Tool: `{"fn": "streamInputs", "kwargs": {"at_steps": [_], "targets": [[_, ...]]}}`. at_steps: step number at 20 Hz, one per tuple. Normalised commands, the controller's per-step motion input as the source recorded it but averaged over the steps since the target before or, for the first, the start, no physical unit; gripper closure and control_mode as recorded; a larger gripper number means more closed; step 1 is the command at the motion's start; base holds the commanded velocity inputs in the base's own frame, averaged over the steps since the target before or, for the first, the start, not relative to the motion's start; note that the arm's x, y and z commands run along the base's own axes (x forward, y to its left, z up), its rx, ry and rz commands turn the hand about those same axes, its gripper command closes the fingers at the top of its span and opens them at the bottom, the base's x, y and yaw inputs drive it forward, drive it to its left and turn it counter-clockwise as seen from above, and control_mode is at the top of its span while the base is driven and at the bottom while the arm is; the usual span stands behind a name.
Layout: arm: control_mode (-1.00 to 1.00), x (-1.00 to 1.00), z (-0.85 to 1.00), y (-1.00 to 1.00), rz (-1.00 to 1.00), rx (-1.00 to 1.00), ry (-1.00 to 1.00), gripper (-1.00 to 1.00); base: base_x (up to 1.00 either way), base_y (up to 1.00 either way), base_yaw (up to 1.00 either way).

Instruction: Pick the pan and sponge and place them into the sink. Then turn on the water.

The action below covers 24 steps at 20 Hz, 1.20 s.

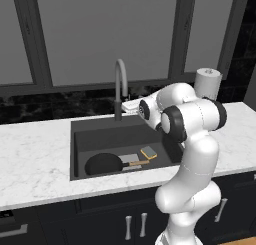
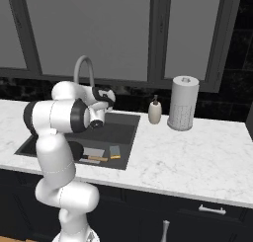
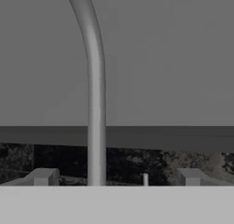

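Pan [image 1: 103, 163] and sponge [image 1: 148, 152] are both down in the sink [image 1: 80, 139]: pan at the left front of the basin, wooden handle pointing right across the pale drain plate [image 1: 129, 158], sponge just beside the handle's end, apart from the pan body. So I'd call the placing part done; what's left is the water.

Arm is folded over the sink's back right corner, hand aimed at the faucet [image 1: 120, 86]. In the hand view the claw [image 3: 116, 176] sits wide, nothing between the tips, with the faucet stem [image 3: 96, 127] rising just inside the left fingertip [image 3: 44, 176]. A thin pale stub [image 3: 145, 178] pokes up between the tips, right of the stem; probably the lever, too small to be sure.

No water running from the spout.

Next move, my guess: ease forward to that stub and push or swing it sideways. Needs a nudge, not a grab. Risk is catching the stem with the left tip before reaching the lever. Soap bottle [image 2: 155, 111] and paper towel roll [image 2: 183, 102] stand on the table well to the right, out of the way.
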Motion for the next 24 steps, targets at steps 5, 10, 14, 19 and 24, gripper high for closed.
{"fn": "streamInputs", "kwargs": {"at_steps": [5, 10, 14, 19, 24], "targets": [[-1.00, 0.12, 0.00, 0.00, -0.03, 0.00, 0.00, -1.00, 0.00, 0.00, 0.00], [-1.00, 0.08, -0.01, 0.03, -0.03, 0.00, 0.00, -1.00, 0.00, 0.00, 0.00], [-1.00, 0.18, 0.00, 0.01, -0.03, 0.00, 0.00, -1.00, 0.00, 0.00, 0.00], [-1.00, 0.15, 0.00, 0.02, -0.03, 0.00, 0.00, -1.00, 0.00, 0.00, 0.00], [-1.00, 0.05, -0.01, 0.13, -0.03, 0.00, 0.00, -1.00, 0.00, 0.00, 0.00]]}}
